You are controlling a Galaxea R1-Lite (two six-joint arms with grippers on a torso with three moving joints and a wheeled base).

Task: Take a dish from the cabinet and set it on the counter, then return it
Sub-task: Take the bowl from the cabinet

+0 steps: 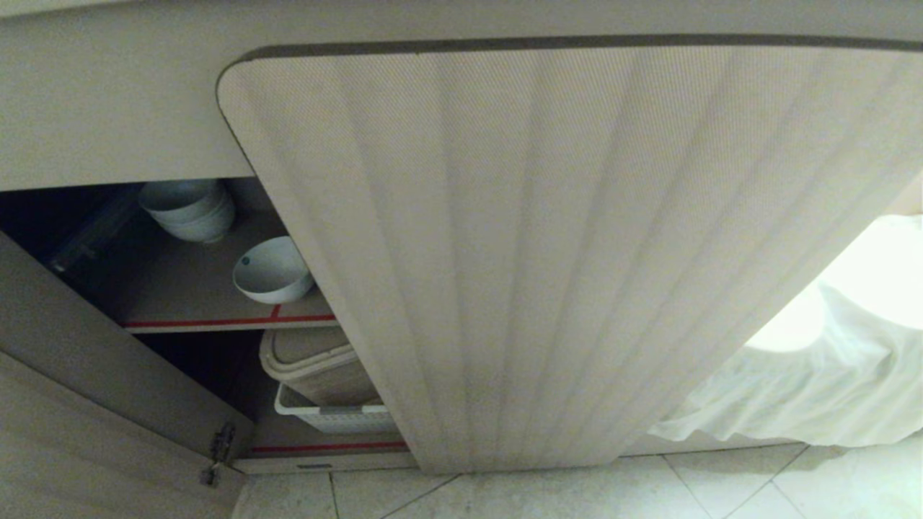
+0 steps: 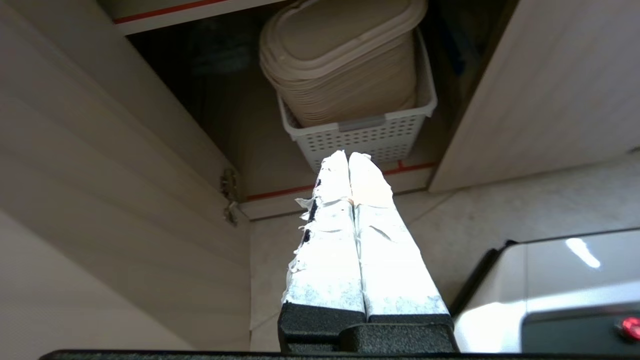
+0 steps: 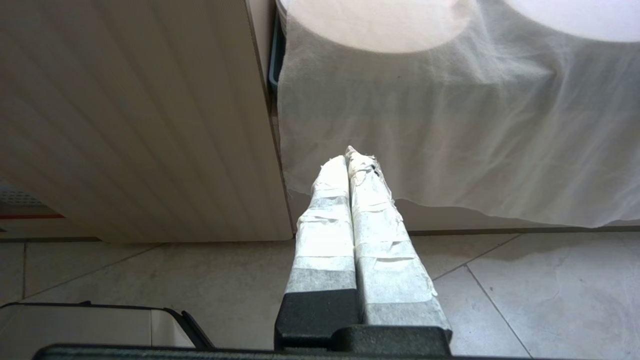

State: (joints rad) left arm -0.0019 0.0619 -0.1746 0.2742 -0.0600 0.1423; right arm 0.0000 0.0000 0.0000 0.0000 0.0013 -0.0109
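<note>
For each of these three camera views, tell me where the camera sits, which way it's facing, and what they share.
Head view: on the robot's head, looking down into the open cabinet at the dish; no arm shows.
Left wrist view: behind the shut left gripper, facing the lower shelf's white basket.
Right wrist view: behind the shut right gripper, facing a white cloth and floor.
Shared: the basket in head and left wrist views; the ribbed door in all three.

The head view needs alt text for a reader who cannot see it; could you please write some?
An open low cabinet shows a single white bowl on its upper shelf, in front of a stack of white bowls. A ribbed door fills most of the frame; below, a white basket holds beige containers. No gripper shows.
</note>
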